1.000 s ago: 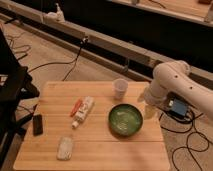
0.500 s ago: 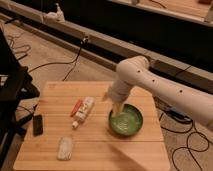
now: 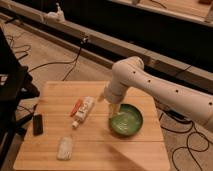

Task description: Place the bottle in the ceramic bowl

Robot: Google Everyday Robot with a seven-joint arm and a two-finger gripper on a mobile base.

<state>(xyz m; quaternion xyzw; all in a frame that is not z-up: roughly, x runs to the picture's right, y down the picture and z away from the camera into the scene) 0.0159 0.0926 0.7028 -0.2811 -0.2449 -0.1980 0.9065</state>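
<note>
1. Find the end effector [image 3: 114,107] low over the left rim of the ceramic bowl [image 3: 134,128]; it is partly spread.
2. Find the bottle [image 3: 85,111] lying flat on the counter [image 3: 100,156], near and to the left of the end effector, with an orange carrot-like stick [image 3: 76,106] just beyond it.
3. Expect a light, stiff, smooth body, probably apt to roll or slip.
4. Take hold across the narrow body near mid-length, clear of the stick.

Dim, warm-toned light; glossy glare inside ceramic bowl [image 3: 135,126], hand [image 3: 113,108] at its left rim.
</note>
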